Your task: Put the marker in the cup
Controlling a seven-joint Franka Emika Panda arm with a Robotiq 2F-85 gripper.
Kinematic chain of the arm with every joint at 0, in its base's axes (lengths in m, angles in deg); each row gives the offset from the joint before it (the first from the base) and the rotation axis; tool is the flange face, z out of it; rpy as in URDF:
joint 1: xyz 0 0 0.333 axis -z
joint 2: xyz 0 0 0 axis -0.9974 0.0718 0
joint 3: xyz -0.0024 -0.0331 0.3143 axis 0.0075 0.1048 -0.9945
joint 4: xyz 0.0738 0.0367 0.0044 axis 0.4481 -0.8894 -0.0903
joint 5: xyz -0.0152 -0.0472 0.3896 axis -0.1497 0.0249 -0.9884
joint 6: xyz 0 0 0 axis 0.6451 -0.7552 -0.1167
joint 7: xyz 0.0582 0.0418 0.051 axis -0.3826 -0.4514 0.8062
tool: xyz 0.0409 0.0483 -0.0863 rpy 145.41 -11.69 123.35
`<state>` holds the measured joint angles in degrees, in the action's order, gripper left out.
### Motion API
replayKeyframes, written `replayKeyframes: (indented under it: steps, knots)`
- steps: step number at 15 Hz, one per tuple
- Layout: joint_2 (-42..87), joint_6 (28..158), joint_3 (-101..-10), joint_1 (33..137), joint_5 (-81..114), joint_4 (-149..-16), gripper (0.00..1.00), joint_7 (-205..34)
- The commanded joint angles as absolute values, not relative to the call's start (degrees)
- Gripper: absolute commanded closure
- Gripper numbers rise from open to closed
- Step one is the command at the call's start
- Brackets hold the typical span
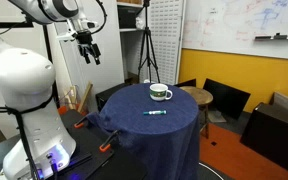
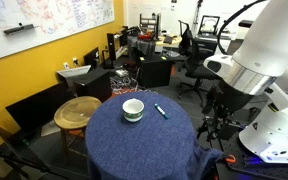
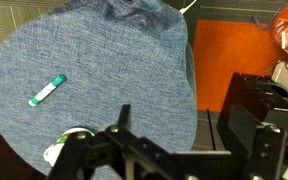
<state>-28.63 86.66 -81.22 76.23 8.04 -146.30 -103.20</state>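
The marker (image 1: pixel 156 113) is a small teal-green stick lying flat on the round table covered in blue cloth (image 1: pixel 134 125). It also shows in another exterior view (image 2: pixel 161 110) and in the wrist view (image 3: pixel 47 90). The cup (image 1: pixel 161 93), white with a dark green band, stands upright behind the marker; it also shows in an exterior view (image 2: pixel 133 110), and only part of it peeks out in the wrist view (image 3: pixel 56 150). My gripper (image 1: pixel 89 50) hangs high above and to the side of the table, open and empty; its fingers frame the wrist view (image 3: pixel 189 125).
A round wooden stool (image 2: pixel 79 112) stands beside the table. A black chair (image 1: pixel 224 100) and a tripod (image 1: pixel 146 50) are behind it. Orange clamps (image 1: pixel 106 148) are fastened to the edge of the black robot base plate. Desks and office chairs (image 2: pixel 159 55) crowd the room's far side.
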Motion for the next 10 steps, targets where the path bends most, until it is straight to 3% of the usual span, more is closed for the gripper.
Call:
replayKeyframes:
  steps: [1, 10]
  knots:
    - [-28.43, 86.58, -80.22, 75.26, 8.81, -146.23, 0.00, -103.78]
    - [-30.11, 85.59, -79.94, 75.23, 9.85, -145.92, 0.00, -103.66]
